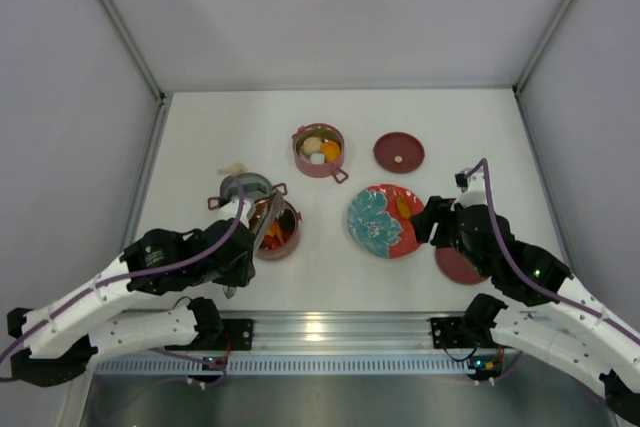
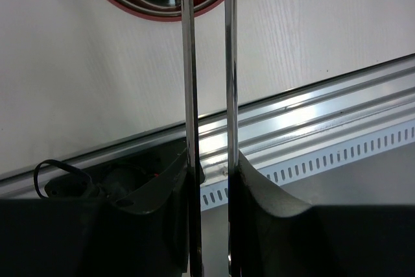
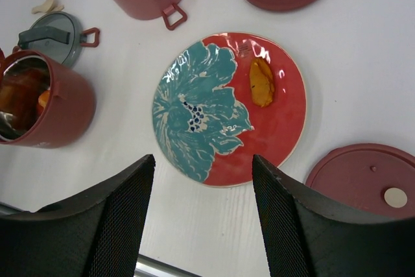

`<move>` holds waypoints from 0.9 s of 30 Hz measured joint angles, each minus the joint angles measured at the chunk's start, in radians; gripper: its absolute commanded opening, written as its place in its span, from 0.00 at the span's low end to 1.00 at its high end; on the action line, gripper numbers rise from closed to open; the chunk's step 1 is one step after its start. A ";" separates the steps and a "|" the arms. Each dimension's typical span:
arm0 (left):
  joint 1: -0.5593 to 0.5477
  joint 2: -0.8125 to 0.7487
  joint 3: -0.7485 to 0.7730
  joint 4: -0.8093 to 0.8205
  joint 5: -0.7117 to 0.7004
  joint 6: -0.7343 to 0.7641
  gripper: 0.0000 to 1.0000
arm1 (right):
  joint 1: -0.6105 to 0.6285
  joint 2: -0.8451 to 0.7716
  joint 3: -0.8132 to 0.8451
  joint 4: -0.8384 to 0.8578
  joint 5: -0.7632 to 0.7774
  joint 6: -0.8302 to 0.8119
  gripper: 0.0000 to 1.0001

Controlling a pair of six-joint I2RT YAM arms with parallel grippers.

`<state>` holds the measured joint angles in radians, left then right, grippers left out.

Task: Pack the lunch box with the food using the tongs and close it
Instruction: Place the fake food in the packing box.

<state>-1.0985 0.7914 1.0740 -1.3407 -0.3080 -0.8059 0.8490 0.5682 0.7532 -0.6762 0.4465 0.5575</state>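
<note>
Silvery slim metal tongs (image 2: 188,95), clenched in the left tool (image 2: 211,176) with tips over the near dusty-pink round pot (image 3: 65,111) of red and orange pieces, may twist in that narrow pinch and drop the lone orange food piece (image 3: 261,82) lying on the red teal-flowered plate (image 3: 285,121) under the released right tool (image 3: 202,173).

Left arm is extended forward; left end effector (image 2: 213,170) is clamped on the tongs (image 2: 189,82), which are seen projecting ahead of its fingers. Right end effector (image 3: 202,173) is partly open, pointed more sideways than down.
</note>
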 measured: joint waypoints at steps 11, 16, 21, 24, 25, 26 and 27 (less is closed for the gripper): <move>0.000 -0.061 -0.055 -0.012 0.004 -0.042 0.38 | 0.000 0.005 0.000 0.003 -0.003 -0.008 0.61; 0.000 -0.062 -0.055 -0.013 0.004 -0.050 0.42 | 0.000 0.012 0.000 0.003 -0.004 -0.008 0.61; 0.000 -0.055 -0.053 -0.014 0.003 -0.055 0.40 | 0.000 0.012 0.000 0.003 -0.004 -0.013 0.61; 0.000 -0.028 -0.030 -0.017 0.004 -0.047 0.40 | 0.000 0.012 0.000 0.003 -0.004 -0.014 0.61; 0.000 -0.009 -0.011 -0.021 0.004 -0.038 0.40 | 0.000 0.012 0.000 0.004 -0.004 -0.014 0.61; 0.000 0.014 0.010 -0.022 0.003 -0.031 0.40 | 0.000 0.012 0.000 0.004 -0.004 -0.014 0.61; 0.000 0.042 0.032 -0.022 0.003 -0.018 0.40 | 0.000 0.012 0.000 0.004 -0.004 -0.014 0.61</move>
<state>-1.0985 0.8337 1.1065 -1.3628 -0.3050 -0.8242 0.8490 0.5800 0.7532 -0.6720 0.4423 0.5430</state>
